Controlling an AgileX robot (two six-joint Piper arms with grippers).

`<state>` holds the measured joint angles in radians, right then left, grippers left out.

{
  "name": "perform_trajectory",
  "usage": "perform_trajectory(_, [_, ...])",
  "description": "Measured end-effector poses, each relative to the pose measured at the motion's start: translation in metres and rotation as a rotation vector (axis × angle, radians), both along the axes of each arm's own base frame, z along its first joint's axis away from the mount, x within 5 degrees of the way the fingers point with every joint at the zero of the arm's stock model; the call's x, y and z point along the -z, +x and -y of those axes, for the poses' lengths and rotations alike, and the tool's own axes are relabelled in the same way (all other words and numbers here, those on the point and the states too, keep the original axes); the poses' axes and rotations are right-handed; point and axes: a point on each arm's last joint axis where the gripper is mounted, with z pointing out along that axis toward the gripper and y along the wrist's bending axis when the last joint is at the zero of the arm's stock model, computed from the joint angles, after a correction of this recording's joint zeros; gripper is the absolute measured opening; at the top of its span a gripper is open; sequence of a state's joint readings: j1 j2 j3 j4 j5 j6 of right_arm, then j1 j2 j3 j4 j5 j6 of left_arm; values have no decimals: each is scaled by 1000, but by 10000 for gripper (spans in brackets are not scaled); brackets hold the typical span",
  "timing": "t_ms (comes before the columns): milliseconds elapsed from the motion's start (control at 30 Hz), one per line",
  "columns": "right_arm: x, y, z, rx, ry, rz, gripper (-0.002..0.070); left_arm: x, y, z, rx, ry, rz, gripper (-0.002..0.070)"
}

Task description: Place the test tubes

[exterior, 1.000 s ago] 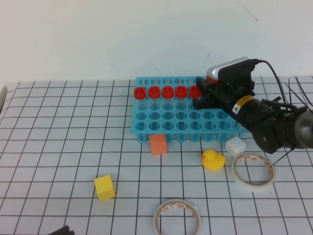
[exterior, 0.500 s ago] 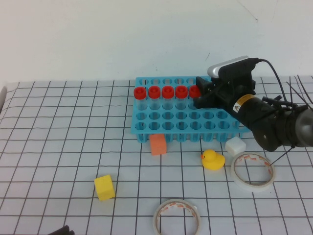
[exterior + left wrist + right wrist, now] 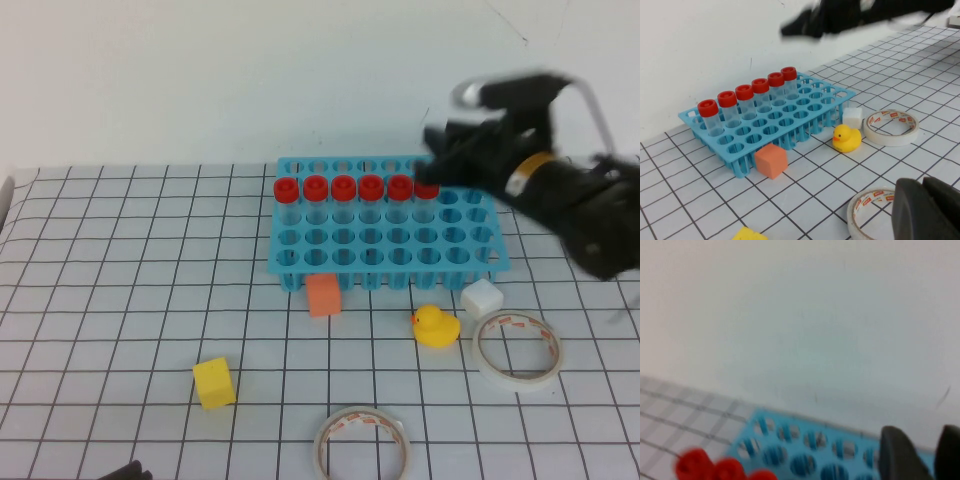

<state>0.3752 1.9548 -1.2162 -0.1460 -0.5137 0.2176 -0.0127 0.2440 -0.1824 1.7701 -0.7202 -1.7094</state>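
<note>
Six red-capped test tubes [image 3: 344, 192] stand upright in the blue rack [image 3: 465, 243], side by side in one row. The end tube [image 3: 427, 198] sits just under the right claw's tips.

- Right claw [image 3: 438, 155]: hangs over the rack's back rows. Its fingers [image 3: 897, 455] are a little apart with nothing between them, so it is empty.
- Left claw [image 3: 927, 210]: low at the table's near side, well apart from the rack, pinched shut on nothing. One tape roll lies just beside it.

Progress, as a judgement:
- All six tubes count as placed.
- No loose tube shows anywhere on the table, so nothing in view is left to load.
- Most rack wells are bare, both the rows on the robot's side of the right claw and the wells under it.
- If more tubes exist, they are out of sight.

Count:
- test tubes: 6, all racked
- rack: 1
- tape rolls: 2, one [image 3: 500, 322] toward the robot from the right claw, the other [image 3: 362, 414] by the left claw
- rubber duck [image 3: 435, 326]: 1
- cubes: 3, orange cube [image 3: 323, 296] touching the rack's front, white cube [image 3: 481, 297], yellow cube [image 3: 214, 384]
</note>
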Motion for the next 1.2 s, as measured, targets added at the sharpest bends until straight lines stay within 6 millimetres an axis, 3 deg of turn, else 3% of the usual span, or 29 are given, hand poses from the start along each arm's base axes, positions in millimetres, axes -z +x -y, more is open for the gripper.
perform_trajectory(100, [-51,-34,13,-7,53,94,81,0,0,0,1,0,0,-1])
perform_trajectory(167, [-75,-60,21,-22,63,156,36,0,0,0,1,0,0,-1])
perform_trajectory(433, [-132,-170,59,-99,-74,303,0,0,0,0,1,0,0,-1])
perform_trajectory(667, [-128,-261,103,-25,-193,314,-1,0,0,0,1,2,1,-1])
perform_trajectory(833, [-103,-315,130,40,-192,347,-1,0,0,0,1,3,2,-1])
perform_trajectory(1000, [-79,-346,146,81,-211,409,-1,0,0,0,1,3,2,-1])
perform_trajectory(1200, [-77,-362,154,111,-270,515,-1,0,0,0,1,3,2,-1])
